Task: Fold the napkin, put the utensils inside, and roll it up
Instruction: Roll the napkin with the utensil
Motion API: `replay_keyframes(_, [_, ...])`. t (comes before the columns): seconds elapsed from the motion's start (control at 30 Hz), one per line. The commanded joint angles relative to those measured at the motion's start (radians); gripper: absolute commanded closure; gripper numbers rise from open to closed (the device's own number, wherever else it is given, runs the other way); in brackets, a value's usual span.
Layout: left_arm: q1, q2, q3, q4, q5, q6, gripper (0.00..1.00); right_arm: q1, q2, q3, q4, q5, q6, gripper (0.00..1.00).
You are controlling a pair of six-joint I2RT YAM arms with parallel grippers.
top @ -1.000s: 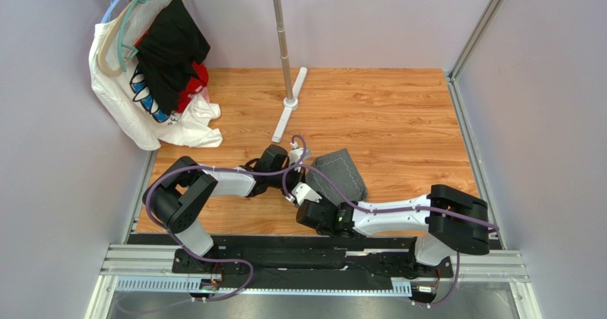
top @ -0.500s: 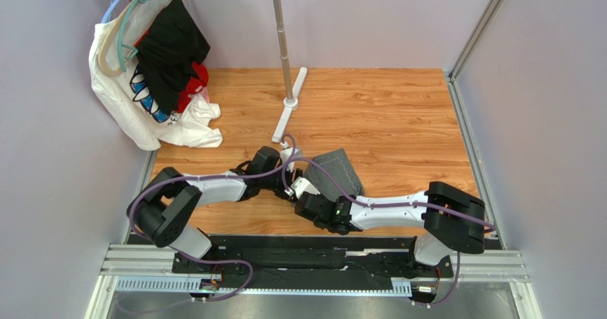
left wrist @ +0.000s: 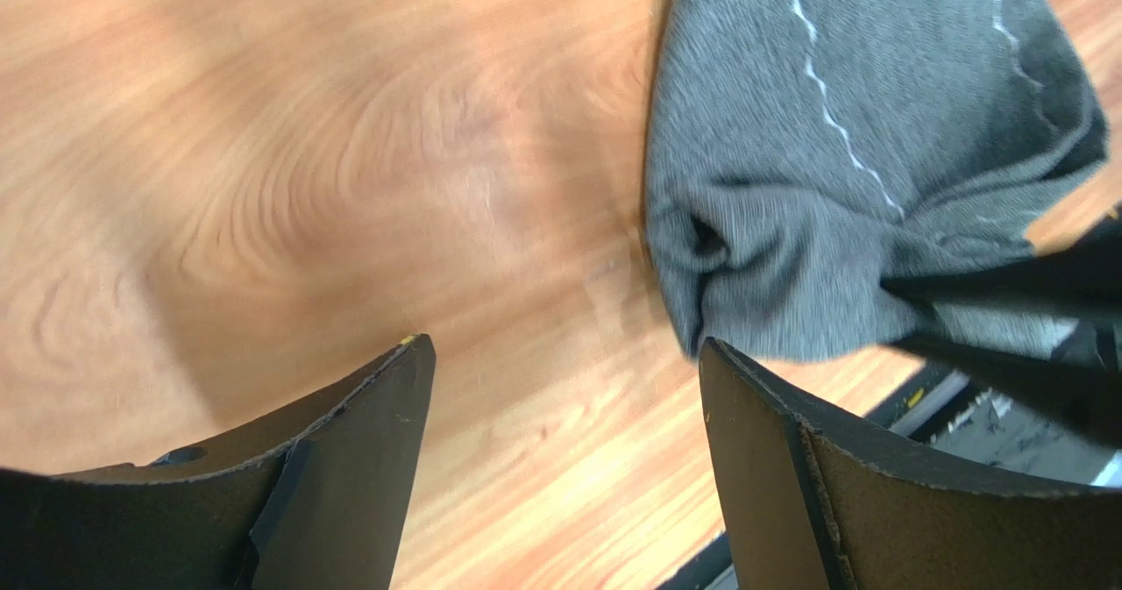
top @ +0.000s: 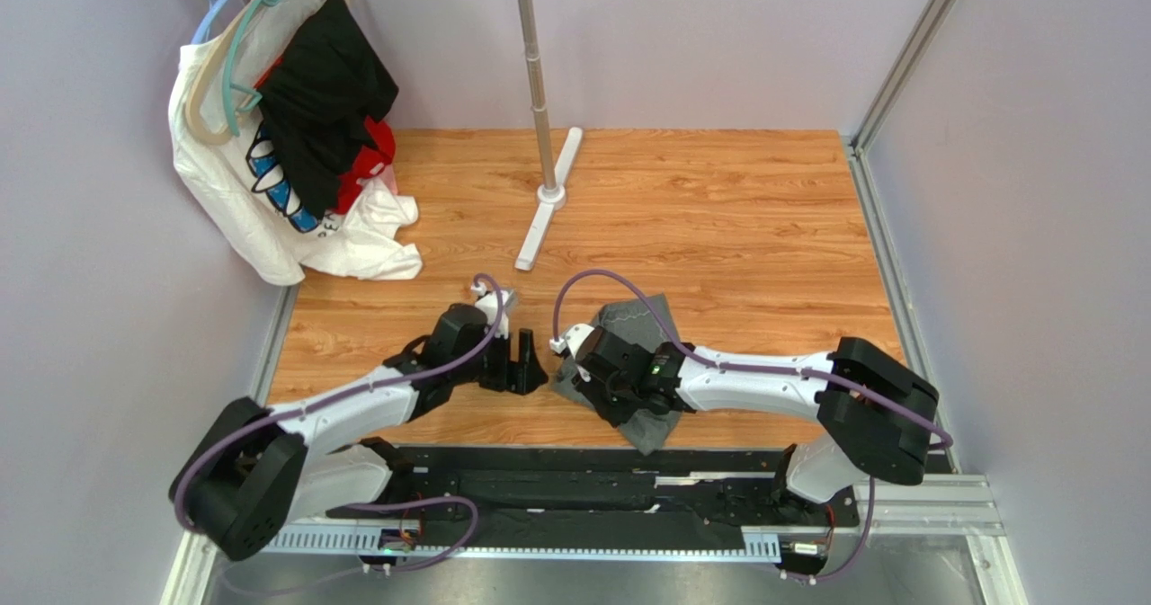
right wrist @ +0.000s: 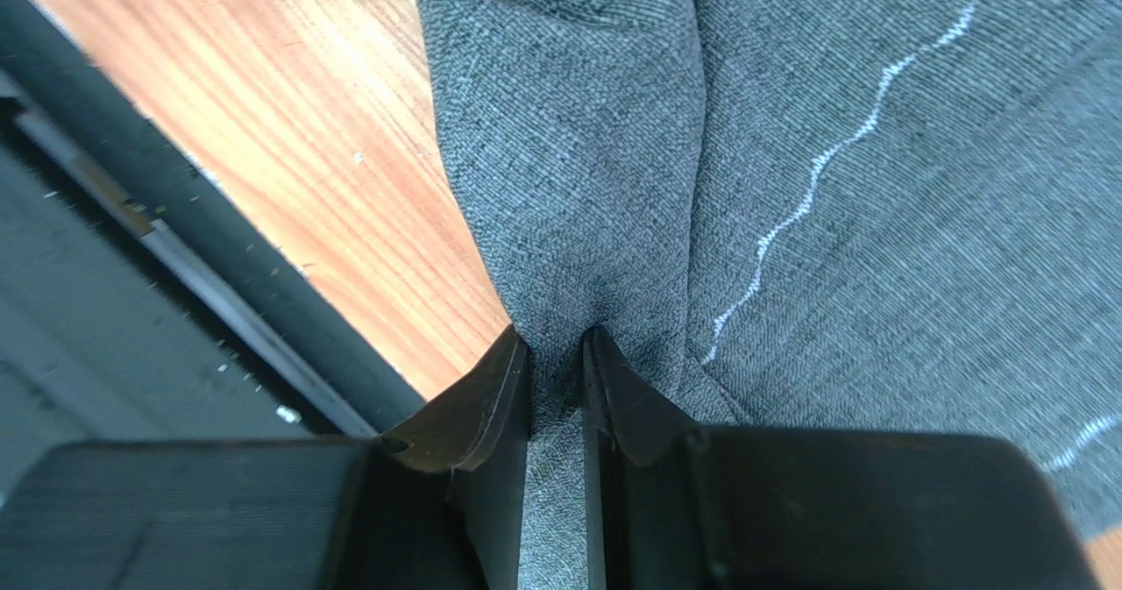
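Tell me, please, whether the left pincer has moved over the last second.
Yes. The left pincer has shifted to the left in the overhead view and now sits open beside the napkin.

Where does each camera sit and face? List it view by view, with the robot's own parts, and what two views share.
Top external: above and behind the bases, looking down on the wooden table, napkin and hanging clothes; both arms show whole.
Left wrist: on the left arm, looking down past the open left jaws at bare wood and the napkin's edge.
Right wrist: on the right arm, looking down along the right jaws, shut on a napkin fold.
Shared: both wrist views show the napkin's pale stitching.
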Motion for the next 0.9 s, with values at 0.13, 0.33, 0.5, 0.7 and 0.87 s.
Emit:
replay_keyframes(0.13, [0.002, -0.16, -0.12, 0.265, 0.159, 0.035, 0.18, -0.172, -0.035, 0.004, -0.024, -0.411, -0.068, 1.0])
replay_keyframes(0.33, [-0.002, -0.082, -0.12, 0.417, 0.28, 0.069, 0.19, -0.307, -0.008, -0.002, 0.014, -0.616, -0.094, 1.0])
replay_keyframes(0.5, [-0.005, -0.018, -0.101, 0.478, 0.3, 0.101, 0.19, -0.376, 0.046, 0.006, 0.042, -0.73, -0.105, 1.0])
replay_keyframes(0.7, [-0.013, 0.061, -0.078, 0.555, 0.325, 0.109, 0.2, -0.444, 0.098, 0.009, 0.065, -0.787, -0.111, 1.0])
replay_keyframes(0.87, [-0.022, 0.117, -0.065, 0.613, 0.338, 0.109, 0.22, -0.482, 0.152, 0.006, 0.08, -0.833, -0.117, 1.0])
